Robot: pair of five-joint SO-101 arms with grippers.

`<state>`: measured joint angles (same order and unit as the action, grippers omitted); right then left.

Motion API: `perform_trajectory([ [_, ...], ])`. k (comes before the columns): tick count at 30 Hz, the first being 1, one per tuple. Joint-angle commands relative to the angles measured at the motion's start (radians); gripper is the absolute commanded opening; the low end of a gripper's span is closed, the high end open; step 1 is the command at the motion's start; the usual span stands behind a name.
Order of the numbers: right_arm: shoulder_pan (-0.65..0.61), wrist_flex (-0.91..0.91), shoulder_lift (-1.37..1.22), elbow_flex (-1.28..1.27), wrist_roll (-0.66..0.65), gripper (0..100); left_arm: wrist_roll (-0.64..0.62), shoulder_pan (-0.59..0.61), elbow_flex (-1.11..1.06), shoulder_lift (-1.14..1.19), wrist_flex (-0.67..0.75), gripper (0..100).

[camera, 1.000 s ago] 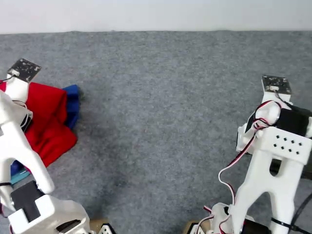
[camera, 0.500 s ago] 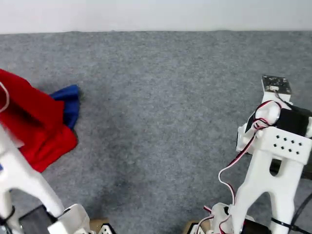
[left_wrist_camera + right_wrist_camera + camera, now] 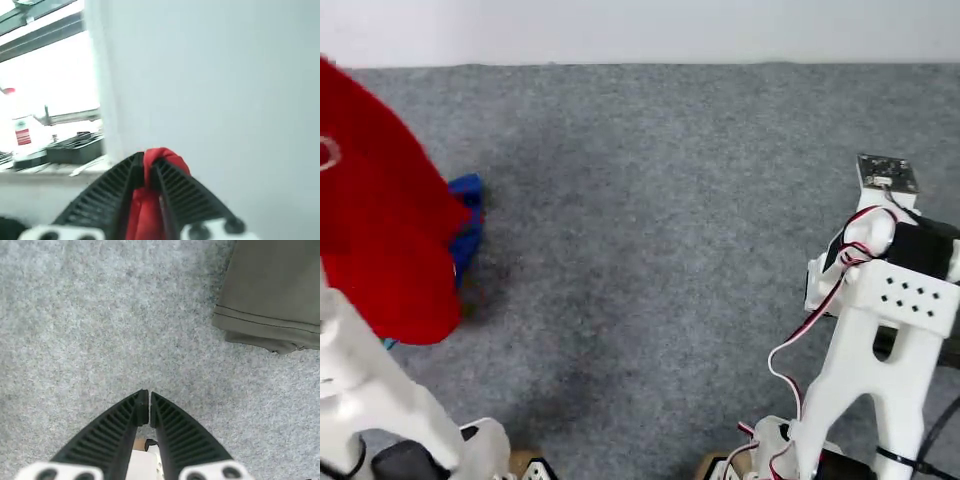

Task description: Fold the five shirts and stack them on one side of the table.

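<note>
From above, we see a grey felt table (image 3: 660,220) with a pale wall (image 3: 640,30) along its far edge. At the left edge a red shirt (image 3: 380,210) hangs raised above the surface, covering part of a blue shirt (image 3: 468,215) that lies on the table beneath it. The white left arm (image 3: 365,390) rises at the near left corner. The white right arm (image 3: 880,320) stands at the right side, well apart from both shirts.

From the left wrist, we see the left gripper (image 3: 148,162) with its black ribbed jaws pinched tight on a fold of the red shirt (image 3: 162,157), which bulges out past the tips. A plain wall panel (image 3: 225,90) stands behind.

From the right wrist, we see the right gripper (image 3: 149,396) above the table (image 3: 75,315), its jaws pressed together with nothing between them. A folded olive shirt (image 3: 280,290) lies flat on the table nearby, apart from the jaws.
</note>
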<state>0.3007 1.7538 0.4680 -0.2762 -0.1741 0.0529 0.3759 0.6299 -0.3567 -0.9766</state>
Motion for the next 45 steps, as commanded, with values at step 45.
perform_trajectory([
  [45, -0.223, 0.047, 0.064, 0.005, -0.169, 0.8, 0.259, -0.474, -0.547, -0.035, -0.503, 6],
])
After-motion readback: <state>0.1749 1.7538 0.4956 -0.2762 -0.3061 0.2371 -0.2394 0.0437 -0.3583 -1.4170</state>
